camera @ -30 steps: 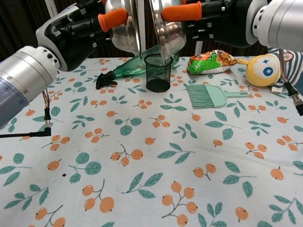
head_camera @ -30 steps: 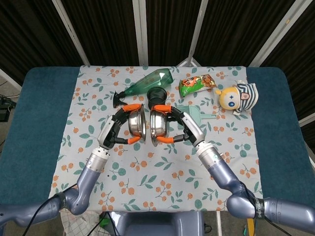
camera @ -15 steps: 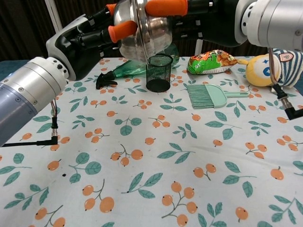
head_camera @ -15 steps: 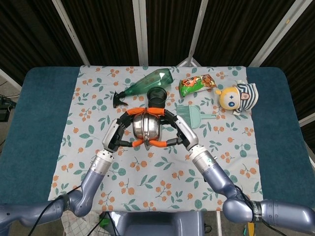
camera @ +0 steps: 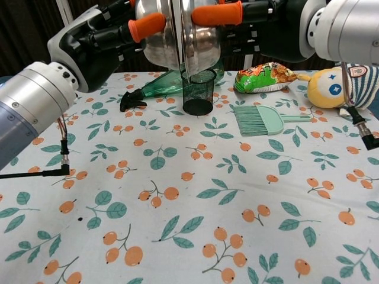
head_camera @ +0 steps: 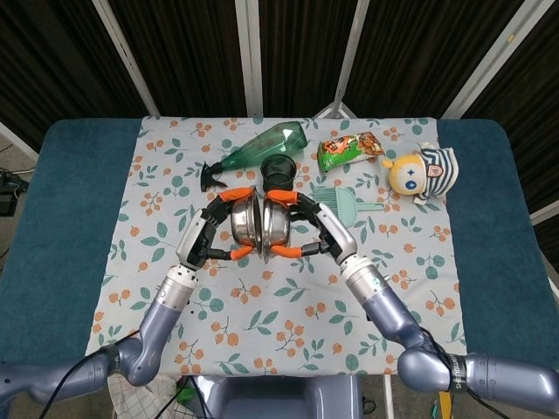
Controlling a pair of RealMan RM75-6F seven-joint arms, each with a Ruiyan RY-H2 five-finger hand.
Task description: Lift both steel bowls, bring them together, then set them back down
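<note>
Two steel bowls hang in the air above the middle of the table, tipped on edge with their rims facing each other. My left hand (head_camera: 212, 229) grips the left bowl (head_camera: 243, 226) and my right hand (head_camera: 313, 229) grips the right bowl (head_camera: 278, 227). The rims sit very close together, touching or nearly so. In the chest view the left bowl (camera: 157, 35) and the right bowl (camera: 201, 32) fill the top, held by the left hand (camera: 103, 36) and the right hand (camera: 266, 21), orange fingertips curled over the rims.
Behind the bowls stands a black mesh cup (head_camera: 279, 168), with a green spray bottle (head_camera: 262, 147) lying to its left. A mint hand brush (head_camera: 342, 202), a snack bag (head_camera: 349, 148) and a plush toy (head_camera: 424, 171) lie to the right on the patterned cloth (head_camera: 175, 288).
A second ago the bowls were a little apart; half a second ago they were pressed together and overlapping. Now they have drawn slightly apart again, rims side by side, still held up.
</note>
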